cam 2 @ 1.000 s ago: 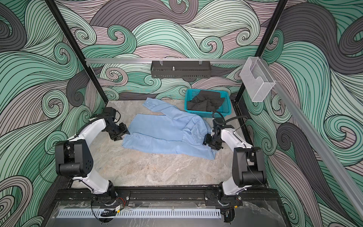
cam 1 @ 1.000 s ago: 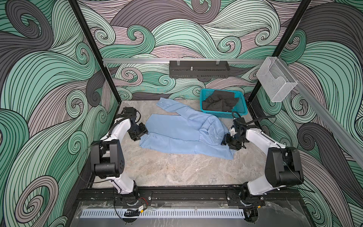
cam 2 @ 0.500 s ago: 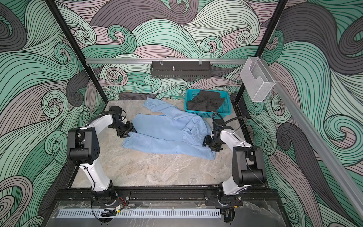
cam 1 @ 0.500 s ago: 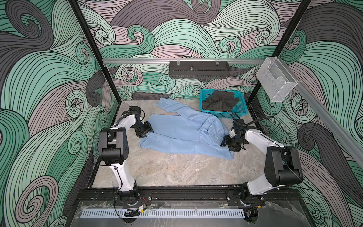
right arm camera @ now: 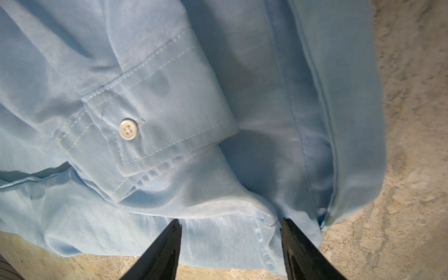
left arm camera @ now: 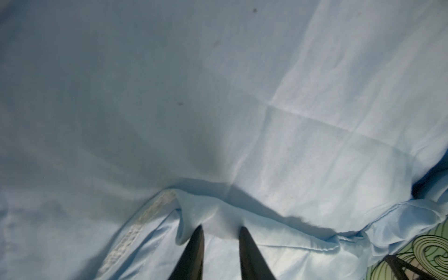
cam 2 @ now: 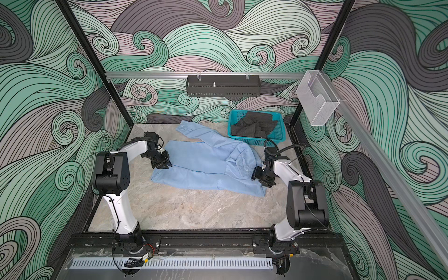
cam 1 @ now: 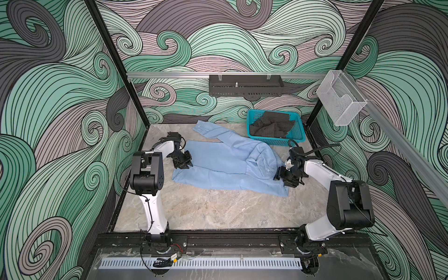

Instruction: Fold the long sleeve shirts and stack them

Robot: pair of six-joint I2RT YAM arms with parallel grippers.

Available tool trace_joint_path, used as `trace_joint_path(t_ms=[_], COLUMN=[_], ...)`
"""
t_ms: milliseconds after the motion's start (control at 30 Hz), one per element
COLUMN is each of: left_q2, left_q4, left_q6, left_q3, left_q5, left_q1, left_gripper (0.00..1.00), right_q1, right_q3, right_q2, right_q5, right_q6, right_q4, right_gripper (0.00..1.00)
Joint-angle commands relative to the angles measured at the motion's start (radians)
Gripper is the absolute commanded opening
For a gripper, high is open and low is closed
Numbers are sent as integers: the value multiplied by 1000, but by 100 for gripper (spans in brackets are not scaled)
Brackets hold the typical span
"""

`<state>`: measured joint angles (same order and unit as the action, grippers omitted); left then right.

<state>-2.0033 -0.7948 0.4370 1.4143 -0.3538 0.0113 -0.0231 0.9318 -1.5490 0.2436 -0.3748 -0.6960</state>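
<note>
Big marbled stone tabletop (cam 1: 218, 213) takes up most of the floor in both top views, with a teal plastic mesh basket (cam 1: 274, 141) parked in its far right corner, so I'll place everything off that basket

The light blue woven long sleeve shirt (cam 1: 218, 160) lies spread out and rumpled on the table just in front of the basket and off to its left. One long sleeve (cam 1: 208, 131) runs back until its end is level with the basket, a little to the left of it. A crumpled dark grey garment (cam 1: 274, 126) sits inside the basket

The left gripper (cam 1: 188, 164) is at the shirt edge farthest from the basket. Its jaws have only a narrow gap, with a raised fold of blue cloth between the tips (left arm camera: 220, 229)

The right gripper (cam 1: 281, 178) is down in front of the basket at the shirt's near edge, with jaws spread wide and cloth between the tips (right arm camera: 231, 223). Nothing is clamped

Its wrist view also shows a stitched cuff (right arm camera: 169, 126) with a small white four-hole button (right arm camera: 128, 129)
</note>
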Motion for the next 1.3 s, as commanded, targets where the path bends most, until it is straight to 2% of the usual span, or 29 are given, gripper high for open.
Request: trace_joint_path(t_ms=[0, 100, 200, 433, 567, 700, 1000, 1267], left_q2=[37, 78, 87, 2, -25, -30, -46, -1], left_q4=[-34, -21, -21, 22, 8, 18, 11, -17], left_q6=[9, 14, 24, 68, 65, 72, 80, 64], left_q3=[26, 8, 4, 31, 39, 39, 62, 50], left_q5=[33, 50, 76, 20, 44, 50, 40, 47], left_q1=[-1, -1, -10, -11, -11, -11, -11, -16], left_gripper=[45, 56, 59, 50, 48, 39, 0, 0], right_q1=[12, 14, 14, 14, 14, 13, 15, 22], right_q3=[-16, -16, -15, -18, -18, -18, -38, -60], right_q2=[32, 29, 25, 29, 35, 27, 36, 43], right_q5=[-5, 7, 22, 28, 32, 33, 26, 12], right_q6=[-1, 1, 1, 1, 1, 2, 0, -9], right_q4=[-14, -15, -12, -10, -13, -12, -8, 5], right_gripper=[68, 68, 68, 68, 68, 68, 69, 72])
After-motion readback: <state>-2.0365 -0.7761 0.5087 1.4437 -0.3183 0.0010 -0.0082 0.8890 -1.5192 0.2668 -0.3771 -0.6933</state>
